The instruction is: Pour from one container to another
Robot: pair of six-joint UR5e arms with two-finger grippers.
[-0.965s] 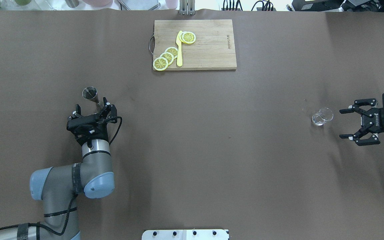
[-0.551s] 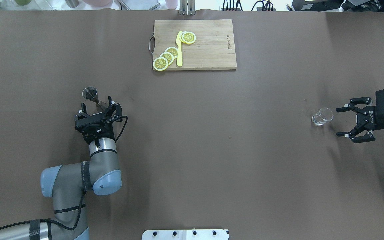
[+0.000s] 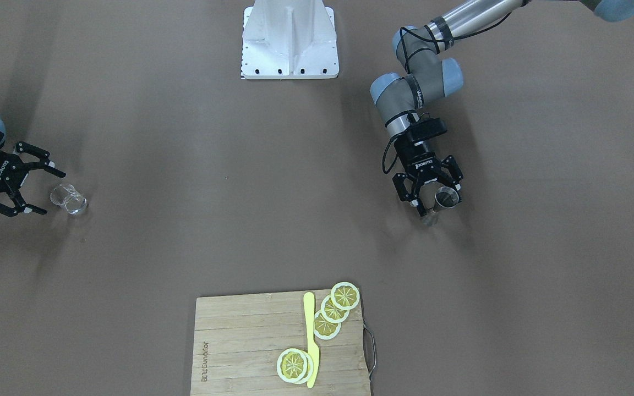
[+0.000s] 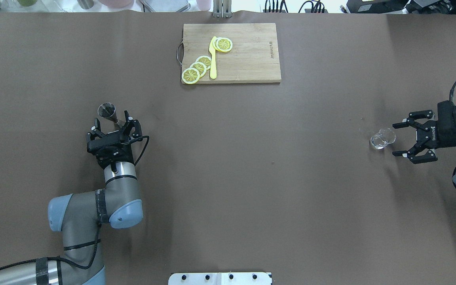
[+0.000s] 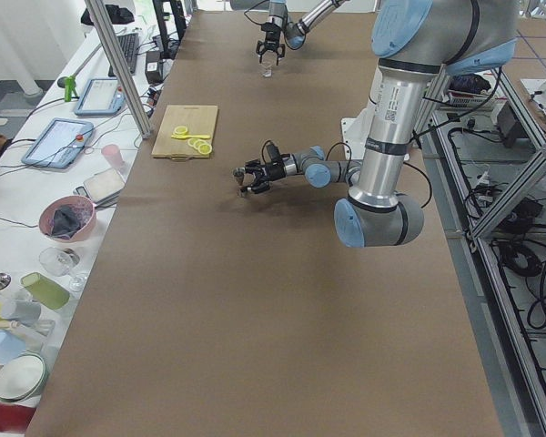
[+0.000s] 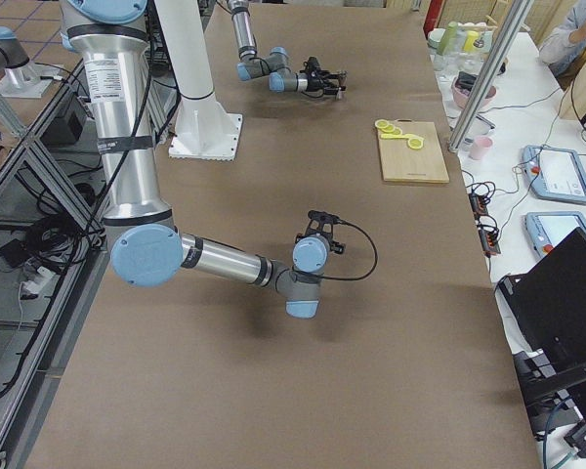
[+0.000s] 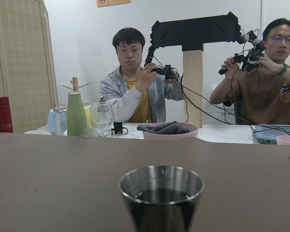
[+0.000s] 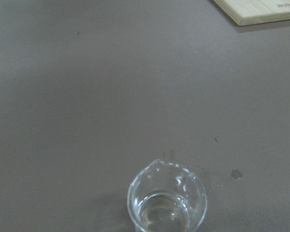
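We judge the task to be at its very start: nothing is lifted or tilted, and the two vessels stand upright towards opposite ends of the tabletop (image 4: 251, 178), well apart. On the left, the jigger (image 4: 107, 111) stands on its lower cone. The left jaws are spread wide on either side of it, up by its upper cup. We see no contact, so we take the grasp as about to be made rather than made. In the middle, at the far edge, the board (image 4: 251, 59) with its lemon slices (image 4: 198, 68) and yellow knife (image 4: 212, 59) has no part in the pour. On the right, the glass (image 4: 382, 138) stands just ahead of the right jaws, which are also apart and level with it, their tips near its side but not around it. Nearly everything is left to do: close on the jigger, take or steady the glass, bring the two together, tip, and set down. As to contents, the left wrist view looks into the jigger's upper cup, where a dark, shiny level sits below the rim. We think it holds liquid, though we cannot tell what kind. From the right wrist, the glass shows a small pouring lip and looks empty or nearly so, though its thick clear base makes a shallow film hard to rule out.
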